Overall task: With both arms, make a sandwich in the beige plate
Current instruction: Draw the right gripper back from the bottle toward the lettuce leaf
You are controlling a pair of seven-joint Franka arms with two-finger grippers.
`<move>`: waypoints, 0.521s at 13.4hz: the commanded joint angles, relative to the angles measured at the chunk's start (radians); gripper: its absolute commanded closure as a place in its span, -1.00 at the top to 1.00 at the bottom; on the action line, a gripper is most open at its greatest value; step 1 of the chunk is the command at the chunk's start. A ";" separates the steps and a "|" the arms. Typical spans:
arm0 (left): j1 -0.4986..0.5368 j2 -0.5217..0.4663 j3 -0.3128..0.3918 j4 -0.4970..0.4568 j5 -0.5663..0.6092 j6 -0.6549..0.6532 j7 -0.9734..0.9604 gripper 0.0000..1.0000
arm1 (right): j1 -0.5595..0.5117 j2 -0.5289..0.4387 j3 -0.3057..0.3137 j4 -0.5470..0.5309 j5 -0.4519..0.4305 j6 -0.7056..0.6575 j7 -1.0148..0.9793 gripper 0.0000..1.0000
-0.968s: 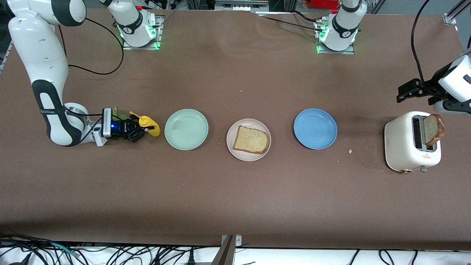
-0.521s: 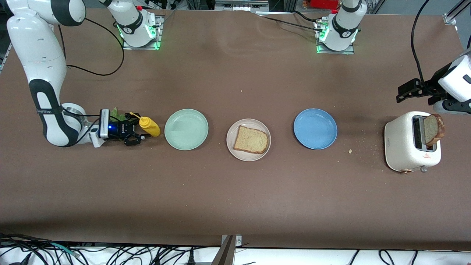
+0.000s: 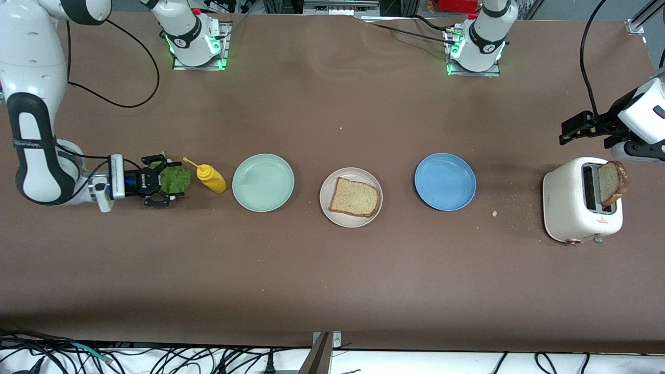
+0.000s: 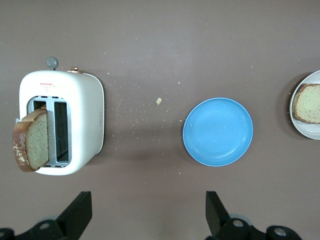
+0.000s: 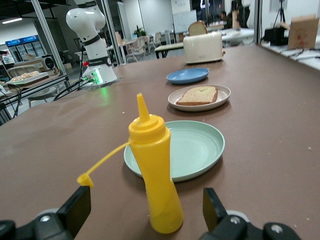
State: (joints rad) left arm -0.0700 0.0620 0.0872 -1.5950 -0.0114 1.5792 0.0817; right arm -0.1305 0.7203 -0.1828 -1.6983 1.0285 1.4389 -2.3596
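A brown table holds a row of things. At its centre sits the beige plate (image 3: 351,197) with one bread slice (image 3: 354,197) lying flat on it, so the sandwich is only begun. The lettuce leaf (image 3: 174,178) lies on the table toward the right arm's end, at nine o'clock from the plate, past the mint-green plate (image 3: 263,182) and the yellow mustard bottle (image 3: 210,177). The second bread slice (image 3: 612,182) stands in the white toaster (image 3: 581,200) at three o'clock, past the blue plate (image 3: 445,182). Lettuce and top slice, I judge, are both left to place.

The right gripper (image 3: 165,182) sits low at the leaf, jaws spread wide, gripping nothing. The left gripper (image 3: 570,129) waits high in the air near the toaster, jaws wide and empty.

A second ago the right gripper was pinched around the mustard bottle; it has since let go and drawn back toward nine o'clock, uncovering the leaf. The bottle stands free.
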 commanded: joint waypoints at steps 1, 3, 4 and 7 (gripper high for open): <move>0.001 -0.004 -0.007 -0.003 0.024 0.005 -0.002 1.00 | 0.000 -0.059 0.000 0.025 -0.077 -0.003 0.199 0.99; 0.001 -0.004 -0.009 -0.003 0.024 0.005 -0.002 1.00 | 0.008 -0.087 0.002 0.080 -0.169 0.001 0.336 0.99; 0.001 -0.004 -0.009 -0.003 0.024 0.005 -0.003 1.00 | 0.014 -0.102 0.002 0.112 -0.211 0.000 0.406 0.99; -0.001 -0.004 -0.009 -0.003 0.024 0.004 -0.005 1.00 | 0.063 -0.154 0.005 0.204 -0.361 0.000 0.700 0.99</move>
State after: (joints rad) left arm -0.0701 0.0626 0.0858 -1.5951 -0.0114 1.5792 0.0817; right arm -0.1061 0.6030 -0.1806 -1.5514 0.7645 1.4407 -1.8345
